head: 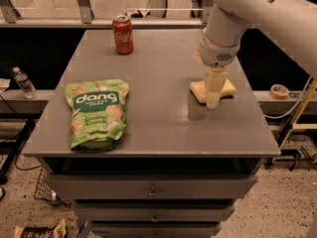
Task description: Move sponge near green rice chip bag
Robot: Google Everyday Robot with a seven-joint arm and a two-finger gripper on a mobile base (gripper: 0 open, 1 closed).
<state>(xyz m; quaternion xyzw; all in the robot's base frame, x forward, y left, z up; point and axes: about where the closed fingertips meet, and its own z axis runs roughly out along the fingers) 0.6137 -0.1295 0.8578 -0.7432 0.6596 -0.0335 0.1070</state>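
Note:
The pale yellow sponge (198, 90) lies flat on the right side of the grey table (158, 133). My gripper (213, 99) hangs from the white arm and points straight down onto the sponge's middle, covering part of it. The green rice chip bag (97, 113), with white "dang" lettering, lies flat at the table's front left, well apart from the sponge.
A red soda can (123, 34) stands upright at the back left of the table. Drawers run under the tabletop. A water bottle (23, 82) is on a shelf to the left and a tape roll (280, 90) on a ledge to the right.

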